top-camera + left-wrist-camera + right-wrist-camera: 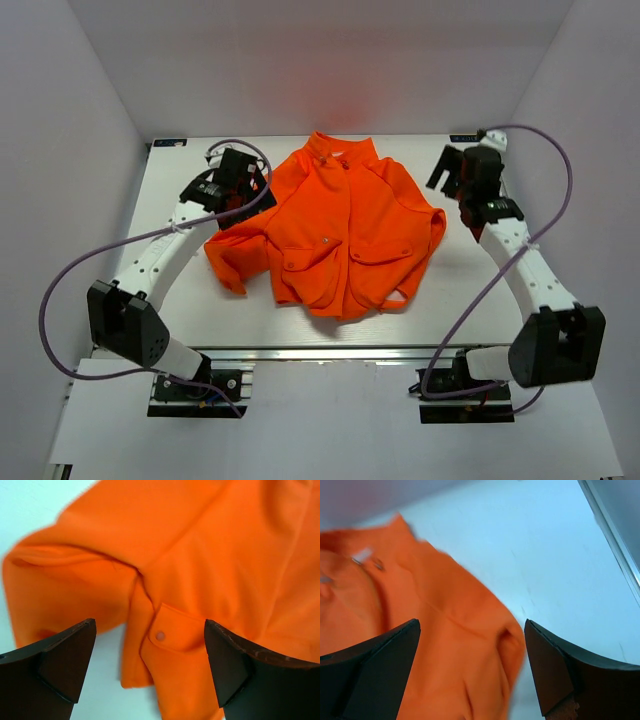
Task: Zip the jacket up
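Note:
The orange jacket (345, 225) lies flat on the white table, collar toward the far edge, fronts closed, two flap pockets near the hem. My left gripper (240, 190) is open and hovers at the jacket's left sleeve. In the left wrist view its fingers (65, 665) stand wide apart above a flap pocket with a snap (160, 636). My right gripper (455, 178) is open and empty beside the jacket's right shoulder. In the right wrist view the jacket (445, 645) with its collar fills the left, and the dark fingers (555, 670) frame the sleeve edge.
The white table (480, 290) is walled by pale panels at the back and both sides. A metal rail (330, 352) runs along the near edge where the arm bases sit. Purple cables loop from both arms.

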Controlling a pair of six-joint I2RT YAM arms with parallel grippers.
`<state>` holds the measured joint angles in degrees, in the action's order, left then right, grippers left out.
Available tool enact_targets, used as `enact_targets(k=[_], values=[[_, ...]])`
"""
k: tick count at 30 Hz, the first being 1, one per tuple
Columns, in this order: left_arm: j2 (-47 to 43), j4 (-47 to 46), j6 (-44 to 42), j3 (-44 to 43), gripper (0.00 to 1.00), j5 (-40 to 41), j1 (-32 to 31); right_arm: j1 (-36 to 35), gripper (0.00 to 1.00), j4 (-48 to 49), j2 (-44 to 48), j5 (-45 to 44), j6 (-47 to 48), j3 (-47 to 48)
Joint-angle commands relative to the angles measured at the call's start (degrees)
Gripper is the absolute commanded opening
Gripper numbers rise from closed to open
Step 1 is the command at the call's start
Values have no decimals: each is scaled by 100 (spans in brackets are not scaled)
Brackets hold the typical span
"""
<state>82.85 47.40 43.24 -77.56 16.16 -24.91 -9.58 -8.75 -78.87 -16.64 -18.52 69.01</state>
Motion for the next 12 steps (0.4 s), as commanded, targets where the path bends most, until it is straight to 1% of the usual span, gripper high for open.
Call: enact_targets(k=[1, 4, 7, 9, 12], values=[[-102, 490, -352, -637, 98, 554, 161, -43, 89, -669, 1001, -724, -345, -598], [-409, 428, -361, -585, 98, 704, 459, -43, 89, -961, 1759, -919, -336, -977], [-848, 314, -387, -349, 98, 502, 969, -35, 89, -979, 2391, -981, -336, -1320], [-1103, 297, -396, -225, 98, 484, 1162, -44, 89, -927, 2647, -1068, -354, -1451], [-1314, 191, -475, 4, 98, 537, 1225, -35, 90, -742, 3043, -1060, -301, -1663]])
